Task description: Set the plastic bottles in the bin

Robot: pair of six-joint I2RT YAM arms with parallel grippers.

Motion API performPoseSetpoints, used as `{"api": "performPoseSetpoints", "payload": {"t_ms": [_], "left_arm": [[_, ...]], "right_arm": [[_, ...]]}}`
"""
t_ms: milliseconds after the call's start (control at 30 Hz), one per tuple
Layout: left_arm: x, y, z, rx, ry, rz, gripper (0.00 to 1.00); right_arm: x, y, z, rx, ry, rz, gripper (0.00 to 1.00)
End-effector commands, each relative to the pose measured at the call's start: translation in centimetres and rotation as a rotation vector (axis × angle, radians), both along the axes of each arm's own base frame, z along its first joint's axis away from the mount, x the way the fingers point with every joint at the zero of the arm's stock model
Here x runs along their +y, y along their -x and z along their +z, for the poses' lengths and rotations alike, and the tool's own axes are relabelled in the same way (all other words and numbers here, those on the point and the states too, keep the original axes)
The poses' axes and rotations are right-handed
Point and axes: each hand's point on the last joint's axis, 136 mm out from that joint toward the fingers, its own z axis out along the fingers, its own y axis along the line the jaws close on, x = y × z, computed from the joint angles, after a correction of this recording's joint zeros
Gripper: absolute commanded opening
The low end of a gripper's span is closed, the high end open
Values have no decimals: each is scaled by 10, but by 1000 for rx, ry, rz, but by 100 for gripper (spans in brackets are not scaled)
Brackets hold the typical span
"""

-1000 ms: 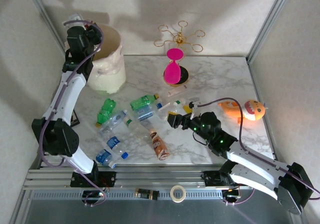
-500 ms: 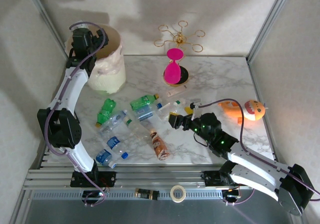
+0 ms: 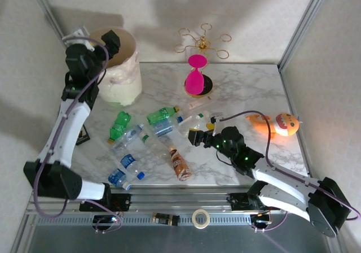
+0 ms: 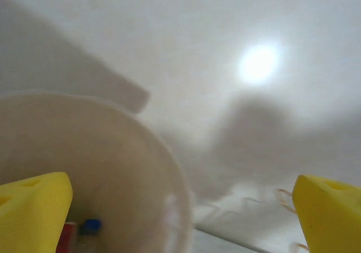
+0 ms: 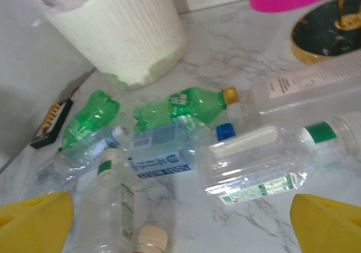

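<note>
Already binned: at least one bottle (image 4: 86, 229), blue-capped with a red label, lies low inside the bin (image 3: 121, 86); we cannot see the rest of its floor.
Left to do: most of the job, in our judgement. The plastic bottles (image 3: 163, 127) lie heaped on the table (image 3: 248, 89) between the two arms, near the bin but not in it.
Green bottles (image 3: 119, 124): two, one crushed, one with an orange cap.
Brown bottle (image 3: 179, 164): one, at the near side of the heap.
Clear bottles (image 5: 265, 162): we count about seven, several with blue caps or labels; they overlap, so the count is not exact.
Total on the table: roughly ten.
Bins: one, at the far left corner.
Left gripper (image 4: 180, 210): at the bin's rim, yellow fingers spread wide, nothing between them.
Right gripper (image 5: 180, 225): low over the heap, fingers wide apart, holding nothing, touching no bottle that we can see.
Not ours to bin: one pink hourglass (image 3: 196, 78), one orange plush toy (image 3: 279, 124).
</note>
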Motion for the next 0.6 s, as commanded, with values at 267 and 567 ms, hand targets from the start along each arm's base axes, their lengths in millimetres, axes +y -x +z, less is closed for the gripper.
{"api": "performPoseSetpoints", "payload": {"t_ms": [267,567], "left_arm": [[-117,86,-72,-63,241,-377,100],[-150,108,-184,131,300,-417,99]], "right_arm": [[-22,-45,-16,147,-18,-359,99],[-12,-79,-49,311,71,-440,99]]}}
